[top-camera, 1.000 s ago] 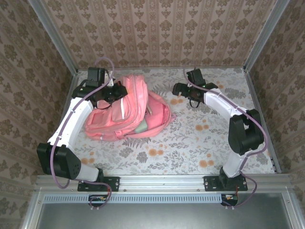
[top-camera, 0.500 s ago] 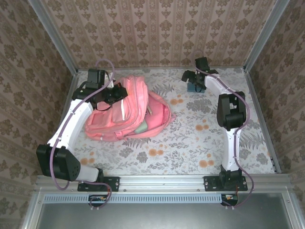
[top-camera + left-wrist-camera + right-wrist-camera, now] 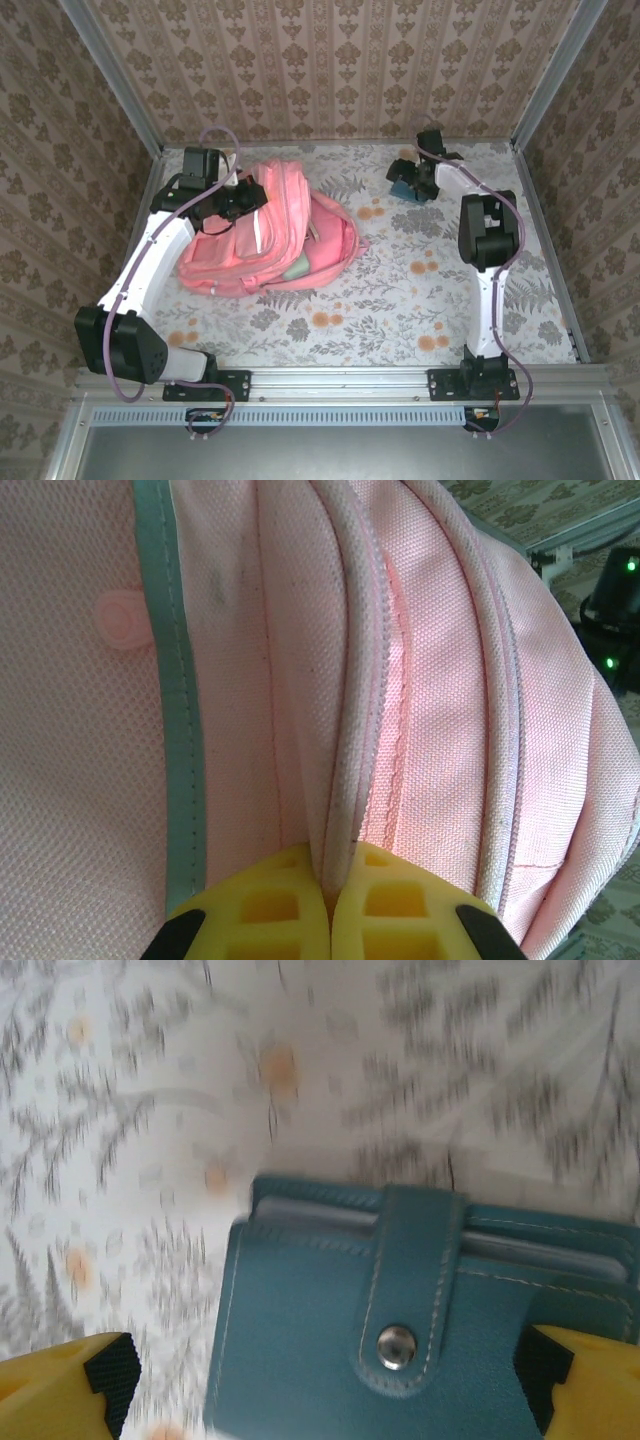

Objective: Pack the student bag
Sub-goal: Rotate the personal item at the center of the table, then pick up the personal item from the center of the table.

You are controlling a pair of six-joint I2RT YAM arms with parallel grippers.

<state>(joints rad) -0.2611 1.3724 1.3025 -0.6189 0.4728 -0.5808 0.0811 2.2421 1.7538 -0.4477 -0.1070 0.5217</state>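
The pink student bag (image 3: 285, 240) lies slumped on the floral tabletop (image 3: 400, 300), toward its far left corner; the left gripper (image 3: 330, 918) is at the bag's far end, its yellow fingertips (image 3: 270, 912) pinched together on a piped seam ridge of the pink fabric; a teal wallet (image 3: 330, 1300) with a snap tab (image 3: 405, 1290) lies flat near the tabletop's far edge, right of centre and well apart from the bag; the right gripper (image 3: 325, 1380) hangs over it, jaws spread wide, one yellow finger at each side of the wallet; whether they touch it cannot be told.
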